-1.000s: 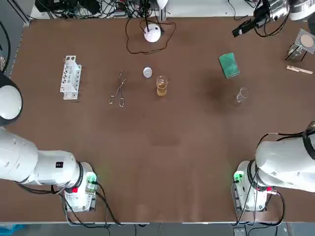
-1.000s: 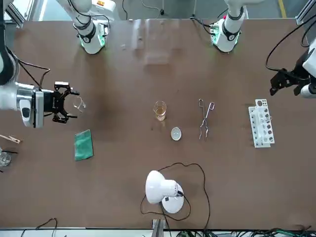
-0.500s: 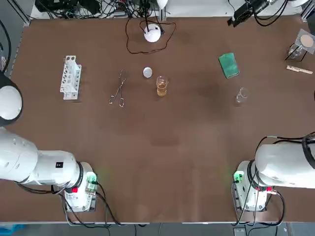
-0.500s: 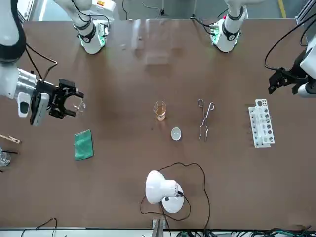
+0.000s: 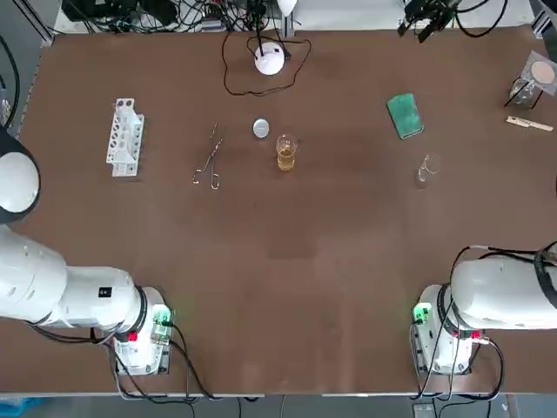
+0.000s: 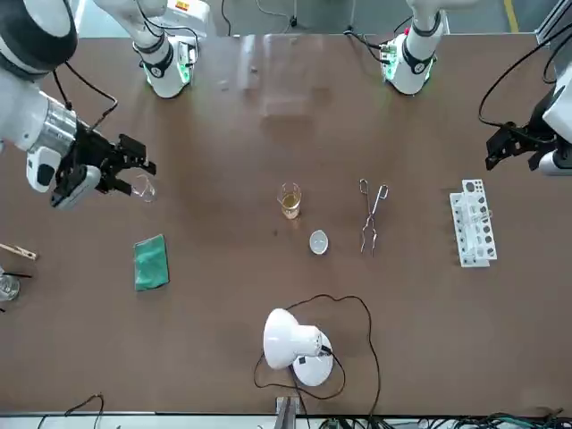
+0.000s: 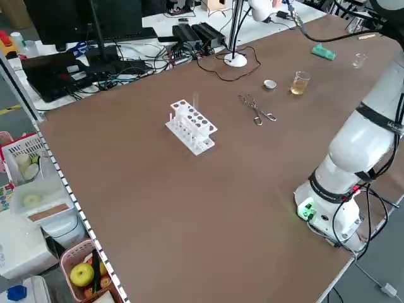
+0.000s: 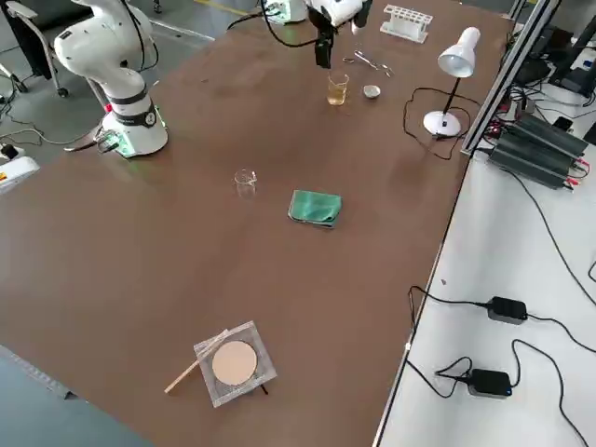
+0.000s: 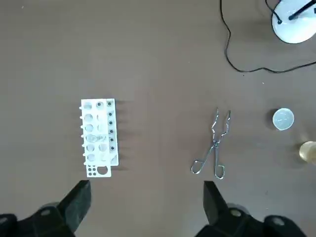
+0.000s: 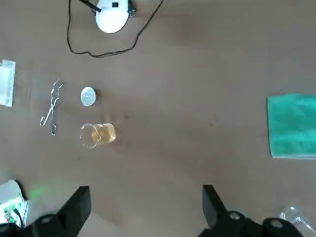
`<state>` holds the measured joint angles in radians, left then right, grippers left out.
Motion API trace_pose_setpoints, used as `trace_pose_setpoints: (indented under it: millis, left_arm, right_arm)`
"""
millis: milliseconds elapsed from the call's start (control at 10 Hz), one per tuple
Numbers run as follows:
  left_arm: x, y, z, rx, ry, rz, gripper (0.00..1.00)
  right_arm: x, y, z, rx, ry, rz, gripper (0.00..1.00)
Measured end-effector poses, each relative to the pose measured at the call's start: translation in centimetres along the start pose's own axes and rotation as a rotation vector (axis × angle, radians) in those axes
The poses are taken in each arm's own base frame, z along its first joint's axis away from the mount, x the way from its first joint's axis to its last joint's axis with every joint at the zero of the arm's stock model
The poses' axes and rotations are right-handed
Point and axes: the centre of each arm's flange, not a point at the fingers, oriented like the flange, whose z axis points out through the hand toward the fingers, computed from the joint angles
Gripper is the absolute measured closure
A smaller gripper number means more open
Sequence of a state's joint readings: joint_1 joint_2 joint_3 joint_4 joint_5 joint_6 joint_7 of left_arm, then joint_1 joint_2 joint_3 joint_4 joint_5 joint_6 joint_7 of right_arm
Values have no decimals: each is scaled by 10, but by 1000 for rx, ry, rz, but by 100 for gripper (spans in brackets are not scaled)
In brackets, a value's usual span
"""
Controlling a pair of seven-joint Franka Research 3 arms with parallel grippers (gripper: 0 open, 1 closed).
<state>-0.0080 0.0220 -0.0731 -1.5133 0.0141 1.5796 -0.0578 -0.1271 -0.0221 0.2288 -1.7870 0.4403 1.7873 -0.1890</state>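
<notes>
My right gripper hangs open and empty high over the table's right side, above a small empty glass beaker. Its wrist view shows both fingers spread wide, with a beaker of amber liquid, a round cap and a green cloth far below. My left gripper is also open and empty, held high over the left side near the white test tube rack and metal tongs.
A white desk lamp with its black cord stands at the far middle. A square dish with a tan disc and a wooden stick lie at the far right edge. Both arm bases sit at the near edge.
The right arm has lifted and swung, carrying its open gripper higher above the small glass beaker. The left arm has barely moved. Nothing on the table has shifted.
</notes>
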Motion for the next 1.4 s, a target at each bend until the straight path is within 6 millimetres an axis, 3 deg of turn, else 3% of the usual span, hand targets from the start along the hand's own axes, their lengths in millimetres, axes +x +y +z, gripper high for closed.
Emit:
trace_pose_setpoints:
  millis: [400,700,1000,1400]
  left_arm:
    - [0,1,-2,0,3,0,0]
    - [-3,0,-21,-1,18,-2,0]
    - [-4,3,-20,0,7,3,0]
    - [-5,4,-20,0,4,5,0]
  right_arm:
    - [0,-14,-66,-173,9,7,0]
    - [-9,9,-114,-274,21,52,0]
    - [-20,66,-137,-351,21,155,0]
    - [-19,64,-135,-403,40,292,0]
